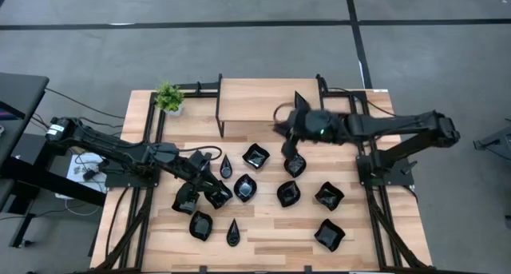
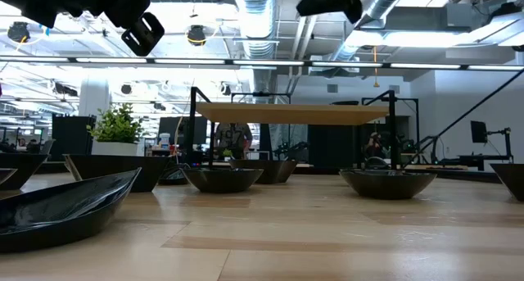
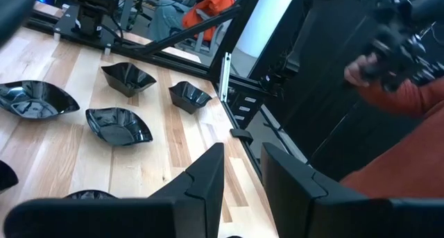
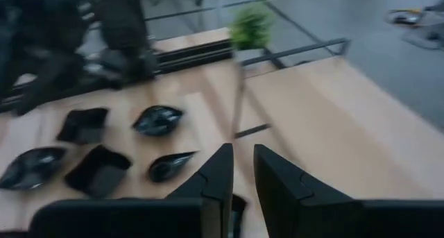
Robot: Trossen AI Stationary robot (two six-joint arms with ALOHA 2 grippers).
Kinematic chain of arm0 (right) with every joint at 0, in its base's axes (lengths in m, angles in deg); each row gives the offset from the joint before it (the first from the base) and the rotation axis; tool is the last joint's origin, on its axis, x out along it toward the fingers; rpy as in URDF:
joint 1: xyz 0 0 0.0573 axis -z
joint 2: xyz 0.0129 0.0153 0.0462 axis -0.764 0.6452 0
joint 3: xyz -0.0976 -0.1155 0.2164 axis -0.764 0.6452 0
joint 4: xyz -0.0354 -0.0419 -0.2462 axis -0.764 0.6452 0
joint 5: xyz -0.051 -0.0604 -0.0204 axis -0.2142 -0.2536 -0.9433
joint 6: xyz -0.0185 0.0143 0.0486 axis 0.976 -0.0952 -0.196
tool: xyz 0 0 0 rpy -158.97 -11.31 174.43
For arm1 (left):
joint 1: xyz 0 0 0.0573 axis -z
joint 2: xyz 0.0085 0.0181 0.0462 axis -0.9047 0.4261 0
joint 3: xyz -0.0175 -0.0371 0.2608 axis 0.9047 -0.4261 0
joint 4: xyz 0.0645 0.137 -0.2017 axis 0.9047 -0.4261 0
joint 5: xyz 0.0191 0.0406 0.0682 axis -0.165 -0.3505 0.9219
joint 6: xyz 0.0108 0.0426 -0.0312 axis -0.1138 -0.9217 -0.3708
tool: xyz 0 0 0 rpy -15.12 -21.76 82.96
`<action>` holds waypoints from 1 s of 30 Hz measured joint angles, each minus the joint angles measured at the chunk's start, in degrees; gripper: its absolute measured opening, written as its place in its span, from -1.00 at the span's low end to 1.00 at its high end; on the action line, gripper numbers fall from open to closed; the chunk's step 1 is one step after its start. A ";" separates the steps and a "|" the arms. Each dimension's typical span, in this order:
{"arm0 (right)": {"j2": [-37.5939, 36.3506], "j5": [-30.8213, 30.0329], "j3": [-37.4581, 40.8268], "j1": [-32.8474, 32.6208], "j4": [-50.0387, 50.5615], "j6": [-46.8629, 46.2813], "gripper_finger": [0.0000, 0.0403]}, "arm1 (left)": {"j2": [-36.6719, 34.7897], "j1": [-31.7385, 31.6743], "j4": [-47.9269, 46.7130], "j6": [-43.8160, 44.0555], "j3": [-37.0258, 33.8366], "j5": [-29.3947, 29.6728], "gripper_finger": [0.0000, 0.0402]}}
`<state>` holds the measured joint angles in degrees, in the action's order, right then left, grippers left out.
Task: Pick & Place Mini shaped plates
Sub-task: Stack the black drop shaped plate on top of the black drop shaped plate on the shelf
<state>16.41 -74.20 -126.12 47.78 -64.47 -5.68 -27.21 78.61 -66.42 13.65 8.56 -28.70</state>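
Observation:
Several small glossy black plates lie flat on the wooden table [image 1: 375, 250], among them a squarish one [image 1: 255, 155], teardrop ones [image 1: 226, 167] [image 1: 233, 232] and wavy-rimmed ones [image 1: 328, 196] [image 1: 329, 234]. My left gripper [image 1: 209, 186] hangs above the plates at the table's left middle; in the left wrist view [image 3: 243, 175] its fingers stand a little apart with nothing between them. My right gripper [image 1: 289, 142] hangs above a plate [image 1: 295, 165] near the middle; in its wrist view [image 4: 243, 175] the gap is narrow and empty. In the low view both grippers [image 2: 143, 33] [image 2: 332, 1] are high above the table.
A raised wooden shelf [image 1: 267, 98] on a black frame stands at the table's far middle, with a small green potted plant [image 1: 168, 98] to its left. Black rails run along both sides. A person's orange-red sleeve [image 3: 409, 106] shows beyond the table's edge.

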 joint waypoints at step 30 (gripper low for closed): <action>29.72 -5.03 0.00 -24.84 -24.12 -31.99 -0.74 | 0.00 2.74 -0.97 5.50 0.00 -0.11 -0.52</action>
<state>46.13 -79.23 -126.12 22.94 -88.58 -37.68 -27.21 81.35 -67.39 19.14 8.56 -28.81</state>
